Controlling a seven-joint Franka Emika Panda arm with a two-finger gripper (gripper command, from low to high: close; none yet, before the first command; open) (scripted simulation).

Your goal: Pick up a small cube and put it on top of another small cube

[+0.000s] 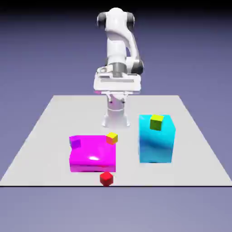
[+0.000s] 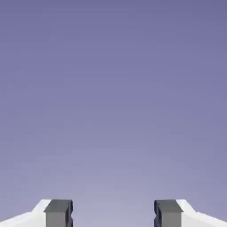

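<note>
Overall, main risk: red cube [image 1: 106, 178] sits at table's [image 1: 190, 174] near edge, just in front of magenta block [image 1: 93, 156]; a careless nudge could tip it off. Purple cube [image 1: 75, 142] appears on the block's exterior-view left side; an off-centre release might roll the red one down. Arm [image 1: 118, 34] folded upright, gripper [image 2: 113, 213] high near the base, fingers wide, nothing between.

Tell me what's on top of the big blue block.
A small yellow-green cube shows at the top of the blue block. Whatever lies directly behind or beneath the block is hidden by it.
</note>
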